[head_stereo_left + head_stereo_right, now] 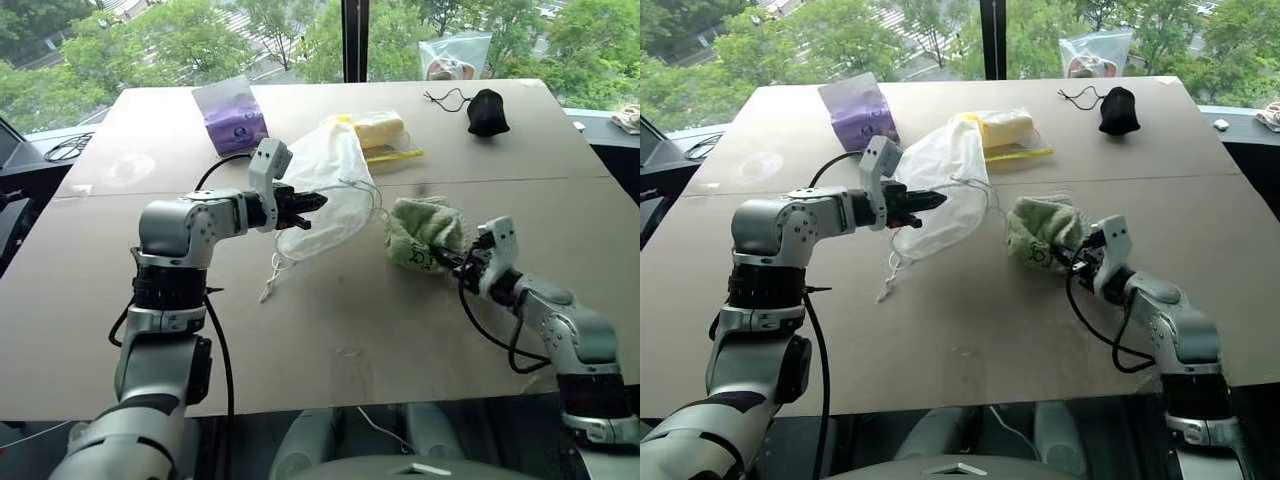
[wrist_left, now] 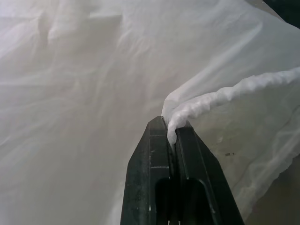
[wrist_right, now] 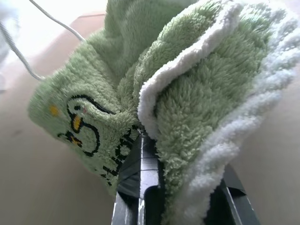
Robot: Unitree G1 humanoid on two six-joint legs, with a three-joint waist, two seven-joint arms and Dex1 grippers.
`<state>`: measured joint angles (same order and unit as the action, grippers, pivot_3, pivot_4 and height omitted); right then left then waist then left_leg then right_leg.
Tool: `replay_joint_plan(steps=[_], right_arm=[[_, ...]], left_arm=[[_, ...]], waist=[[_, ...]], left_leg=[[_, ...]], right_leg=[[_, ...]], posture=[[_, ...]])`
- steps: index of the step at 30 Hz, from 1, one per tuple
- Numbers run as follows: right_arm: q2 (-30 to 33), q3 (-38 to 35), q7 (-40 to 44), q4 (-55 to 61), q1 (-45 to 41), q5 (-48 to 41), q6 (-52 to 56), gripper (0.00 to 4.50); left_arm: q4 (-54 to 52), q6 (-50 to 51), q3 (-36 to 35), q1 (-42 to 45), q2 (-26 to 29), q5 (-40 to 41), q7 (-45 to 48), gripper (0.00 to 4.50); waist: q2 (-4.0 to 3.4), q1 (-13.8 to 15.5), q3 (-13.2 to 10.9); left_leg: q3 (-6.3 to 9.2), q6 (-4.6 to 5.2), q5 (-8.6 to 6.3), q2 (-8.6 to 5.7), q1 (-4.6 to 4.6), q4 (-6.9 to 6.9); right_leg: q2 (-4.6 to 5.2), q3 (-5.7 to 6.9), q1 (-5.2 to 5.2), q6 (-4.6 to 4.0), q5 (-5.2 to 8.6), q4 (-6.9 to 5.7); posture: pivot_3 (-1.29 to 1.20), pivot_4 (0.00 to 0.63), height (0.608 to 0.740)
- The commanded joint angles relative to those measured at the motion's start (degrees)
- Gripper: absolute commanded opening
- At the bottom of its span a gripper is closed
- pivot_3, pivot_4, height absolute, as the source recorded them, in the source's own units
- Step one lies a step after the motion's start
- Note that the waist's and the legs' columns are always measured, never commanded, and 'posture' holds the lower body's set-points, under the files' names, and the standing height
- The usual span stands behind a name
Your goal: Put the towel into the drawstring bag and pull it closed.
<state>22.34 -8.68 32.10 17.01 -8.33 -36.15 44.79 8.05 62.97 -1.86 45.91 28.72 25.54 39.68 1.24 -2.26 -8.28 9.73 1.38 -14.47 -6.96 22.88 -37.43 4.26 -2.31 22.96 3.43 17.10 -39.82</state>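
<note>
The white drawstring bag (image 1: pixel 325 165) lies slightly lifted in the middle of the table, its cords (image 1: pixel 273 272) trailing toward the front. My left gripper (image 1: pixel 312 204) is shut on the gathered rim of the bag's mouth; the left wrist view shows that rim pinched between the fingertips (image 2: pixel 159 133). The pale green towel (image 1: pixel 420 232) sits bunched on the table to the right of the bag, apart from it, dark embroidery facing front. My right gripper (image 1: pixel 456 262) is at the towel's right side, shut on a fold of it (image 3: pixel 187 117).
Behind the bag lies a yellow bundle in clear plastic (image 1: pixel 380 130). A purple pouch (image 1: pixel 232 112) stands at the back left, a small black pouch with a cord (image 1: pixel 487 110) at the back right, and a clear zip bag (image 1: pixel 455 58) at the far edge. The brown table (image 1: pixel 330 340) extends to the front.
</note>
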Motion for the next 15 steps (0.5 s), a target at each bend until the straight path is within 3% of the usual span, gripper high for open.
replay_joint_plan(steps=[1, 5, 7, 10, 15], right_arm=[[-1.14, -8.42, -2.58, 14.94, 2.75, -16.64, 3.5, 0.01], [-3.31, -10.12, -8.56, 23.01, 2.47, -33.41, 2.52, 0.01], [-4.01, -7.59, -10.84, 24.21, 0.16, -35.73, 2.05, 0.01], [-4.82, 0.15, -10.98, 21.83, -3.35, -30.0, 2.05, 0.01], [1.5, 19.02, -6.1, 10.25, -4.96, -4.26, -5.05, 0.01]], left_arm=[[-0.24, -0.6, 3.01, 1.28, 0.06, -1.03, 0.56, 0.0], [0.51, -0.28, 7.9, 1.76, -0.18, -2.01, 2.56, 0.0], [1.26, -0.41, 9.91, 2.36, -0.44, -2.58, 3.36, 0.0], [1.99, 1.16, 10.45, 4.2, -2.24, -1.34, 4.11, 0.0], [2.19, 6.13, 5.72, 7.65, -4.84, 3.02, 4.31, 0.0]], waist=[[0.0, 0.04, -0.01], [-0.01, -0.03, -0.01], [-0.02, -0.09, -0.02], [-0.02, -0.08, -0.02], [-0.01, 0.07, -0.03]], left_leg=[[-0.01, 0.0, 0.0, -0.01, 0.01, -0.01], [-0.01, 0.0, 0.0, 0.0, -0.07, 0.01], [0.0, 0.0, 0.0, 0.03, -0.11, 0.04], [-0.02, 0.01, 0.0, 0.03, -0.11, 0.03], [-0.02, 0.01, 0.0, -0.03, -0.06, 0.01]], right_leg=[[0.01, -0.01, 0.0, 0.0, 0.0, 0.0], [-0.01, -0.02, -0.01, 0.0, 0.0, -0.04], [-0.04, -0.02, -0.01, 0.0, 0.0, -0.07], [-0.03, -0.03, -0.01, 0.0, 0.0, -0.05], [-0.04, 0.0, 0.01, 0.01, 0.01, -0.02]], posture=[[0.0, 0.15, 0.74], [0.0, 0.15, 0.74], [0.0, 0.15, 0.74], [0.0, 0.15, 0.74], [0.0, 0.15, 0.74]])
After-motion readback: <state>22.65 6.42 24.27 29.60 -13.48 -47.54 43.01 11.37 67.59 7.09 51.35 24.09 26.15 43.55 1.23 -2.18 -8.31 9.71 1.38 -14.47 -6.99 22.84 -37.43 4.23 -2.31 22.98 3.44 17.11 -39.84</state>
